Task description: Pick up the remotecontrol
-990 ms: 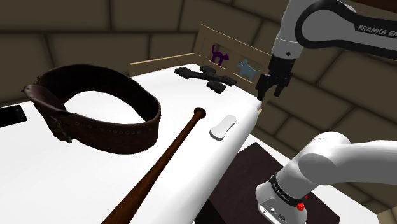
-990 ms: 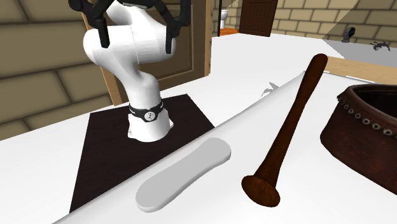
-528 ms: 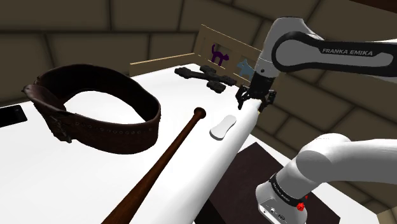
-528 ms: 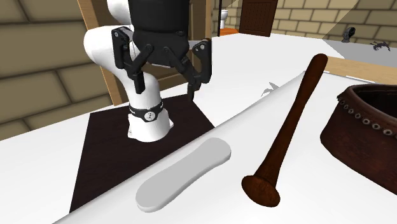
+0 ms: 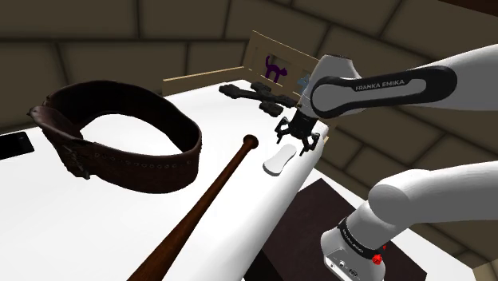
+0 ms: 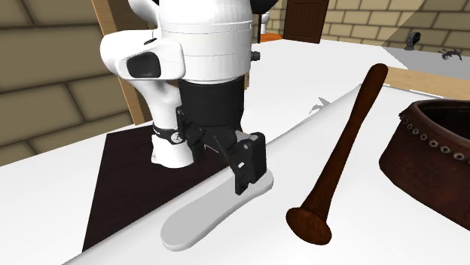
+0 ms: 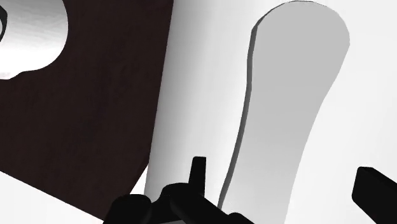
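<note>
The shoe insole (image 5: 279,160) lies flat near the white worktop's (image 5: 104,215) edge, just right of the bat (image 5: 214,189) in the shoulder view. It looks light, stiff and smooth, so its narrow waist seems the surest hold. The end effector (image 7: 286,184) hangs over one end, fingers wide apart astride it.

The shoulder view looks down over the white table (image 5: 96,215), the stand (image 5: 310,206) at its 5 o'clock. The second exterior view faces the arm (image 6: 203,45), low and close; the wrist view, nearest, looks down on the insole (image 5: 278,159) all three share.
</note>
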{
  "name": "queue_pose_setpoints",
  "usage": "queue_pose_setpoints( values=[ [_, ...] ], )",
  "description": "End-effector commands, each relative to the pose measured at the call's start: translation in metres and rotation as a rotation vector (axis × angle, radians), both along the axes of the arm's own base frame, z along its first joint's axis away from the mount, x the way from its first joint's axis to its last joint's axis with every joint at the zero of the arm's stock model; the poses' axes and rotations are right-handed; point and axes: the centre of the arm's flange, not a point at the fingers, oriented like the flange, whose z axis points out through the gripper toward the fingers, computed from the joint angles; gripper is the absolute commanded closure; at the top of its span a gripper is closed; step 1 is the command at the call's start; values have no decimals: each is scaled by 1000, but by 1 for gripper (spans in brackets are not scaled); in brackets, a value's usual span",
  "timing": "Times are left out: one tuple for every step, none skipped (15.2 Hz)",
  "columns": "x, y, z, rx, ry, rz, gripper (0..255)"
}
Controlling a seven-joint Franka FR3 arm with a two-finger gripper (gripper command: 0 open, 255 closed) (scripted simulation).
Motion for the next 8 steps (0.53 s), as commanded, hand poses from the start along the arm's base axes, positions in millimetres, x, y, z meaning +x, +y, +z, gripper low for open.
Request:
queue_pose_setpoints(
  values=[
    [5, 1, -15, 4, -16, -64, 0],
    [5, 1, -20, 4, -16, -64, 0],
    [5, 1, -26, 4, -16, -64, 0],
    [5, 1, -31, 4, -16, -64, 0],
    [5, 1, -36, 4, -16, -64, 0],
    [5, 1, -41, 4, -16, -64, 0],
    [5, 1, -47, 4, -16, -64, 0],
    [5, 1, -50, 4, -16, -64, 0]
  ],
)
